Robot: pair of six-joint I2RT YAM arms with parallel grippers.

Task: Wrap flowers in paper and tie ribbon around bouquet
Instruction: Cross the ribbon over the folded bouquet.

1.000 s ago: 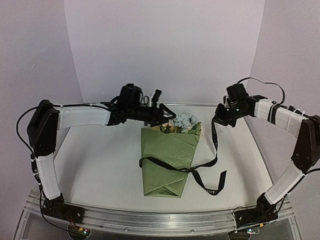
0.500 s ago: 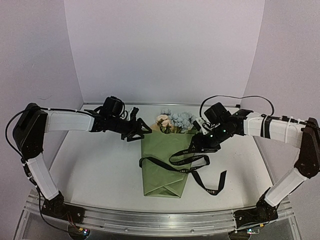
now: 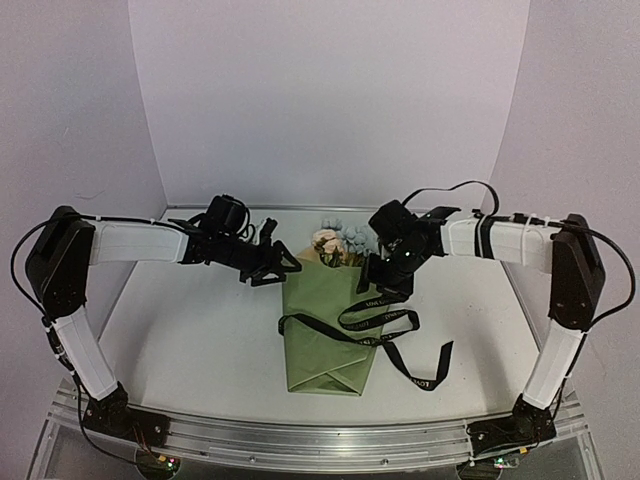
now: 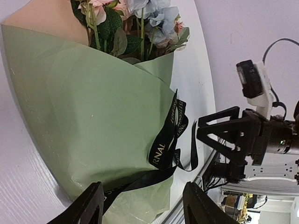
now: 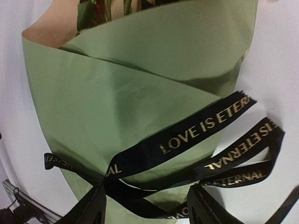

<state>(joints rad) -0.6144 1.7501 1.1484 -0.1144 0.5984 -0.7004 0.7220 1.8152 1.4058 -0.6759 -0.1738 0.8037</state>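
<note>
The bouquet (image 3: 330, 300) lies mid-table (image 3: 190, 330), flowers (image 3: 335, 243) toward the far side; the ribbon (image 5: 196, 133) circles the paper (image 3: 320, 360), loops trailing right; my left gripper (image 3: 288, 265) hovers spread beside its upper-left edge; my right gripper (image 3: 385, 285), fingers apart, hangs over the loops.

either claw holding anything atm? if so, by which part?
Nothing held. Left claw and right claw both stand open and empty; the ribbon lies loose across the paper, in neither claw.

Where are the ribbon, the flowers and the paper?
ribbon (image 5: 196, 132): right wrist view, on the gold-lettered strip.
flowers (image 4: 156, 16): left wrist view, on a pale blue bloom.
paper (image 3: 325, 295): top view, on the bare green front.
</note>
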